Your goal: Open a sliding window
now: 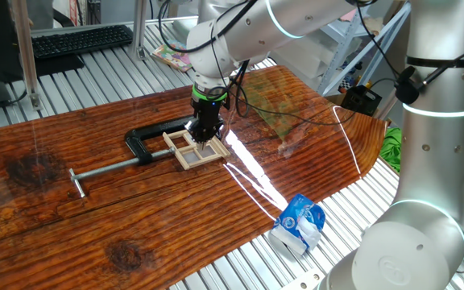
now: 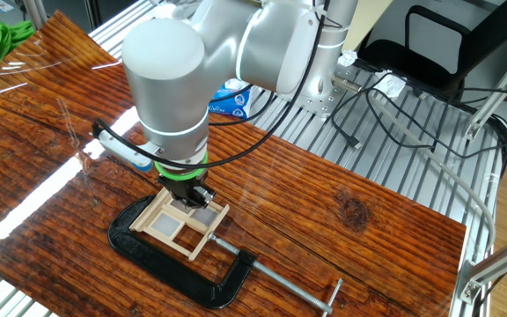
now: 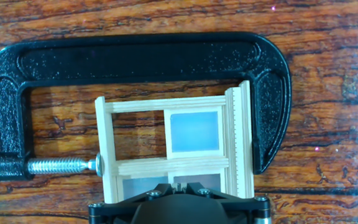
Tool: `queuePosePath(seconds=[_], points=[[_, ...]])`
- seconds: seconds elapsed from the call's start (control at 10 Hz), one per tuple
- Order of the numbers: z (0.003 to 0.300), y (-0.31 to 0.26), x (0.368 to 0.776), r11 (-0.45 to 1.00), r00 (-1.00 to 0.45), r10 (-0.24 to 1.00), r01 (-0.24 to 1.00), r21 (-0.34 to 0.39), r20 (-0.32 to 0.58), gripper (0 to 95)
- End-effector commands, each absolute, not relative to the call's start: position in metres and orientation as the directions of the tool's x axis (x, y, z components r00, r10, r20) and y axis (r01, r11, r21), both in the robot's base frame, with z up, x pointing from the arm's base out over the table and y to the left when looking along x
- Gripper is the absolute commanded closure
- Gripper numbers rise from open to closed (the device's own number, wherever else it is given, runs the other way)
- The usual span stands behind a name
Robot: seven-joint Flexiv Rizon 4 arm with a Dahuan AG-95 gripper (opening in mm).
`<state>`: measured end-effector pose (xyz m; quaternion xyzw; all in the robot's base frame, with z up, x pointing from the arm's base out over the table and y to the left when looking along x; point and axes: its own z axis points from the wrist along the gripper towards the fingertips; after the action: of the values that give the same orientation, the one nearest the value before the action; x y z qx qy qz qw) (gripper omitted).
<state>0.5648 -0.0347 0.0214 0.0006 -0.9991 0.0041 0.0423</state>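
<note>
Gripper down on the clamped sliding window, on the wood-grain table.

The sliding window (image 3: 176, 146), a pale wooden frame with crossbars, lies flat on the dark wood-grain table (image 1: 95, 217), pinched between the jaw and the screw pad of a black C-clamp (image 3: 135, 59) whose long threaded bar (image 1: 107, 169) runs out to one side. In the hand view one pane shows pale blue. The gripper (image 1: 204, 135) points straight down and sits over the window's panes; from the other fixed view its tips (image 2: 196, 195) appear to touch the frame, though the fingers are hidden under the wrist housing, so I cannot tell how far apart they stand or whether they hold anything. A blue and white packet (image 1: 299, 225) lies near the table's edge, well apart from the window.
</note>
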Motion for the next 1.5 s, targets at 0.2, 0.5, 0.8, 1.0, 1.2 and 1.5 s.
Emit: queuePosePath(seconds=[0.2, 0.5, 0.8, 1.0, 1.2, 1.5], points=[[0.022, -0.035, 0.563, 1.0, -0.999, -0.018, -0.017, 0.002, 0.052, 95.0], [0.022, -0.035, 0.563, 1.0, -0.998, -0.014, -0.014, 0.001, 0.06, 95.0], [0.033, -0.038, 0.558, 1.0, -0.996, -0.018, -0.018, 0.006, 0.082, 95.0], [0.034, -0.04, 0.551, 1.0, -0.997, -0.02, -0.02, 0.006, 0.078, 95.0], [0.031, -0.042, 0.548, 1.0, -0.997, -0.001, -0.001, -0.005, 0.075, 95.0], [0.025, -0.042, 0.547, 1.0, -0.997, 0.024, 0.024, 0.005, 0.075, 95.0]])
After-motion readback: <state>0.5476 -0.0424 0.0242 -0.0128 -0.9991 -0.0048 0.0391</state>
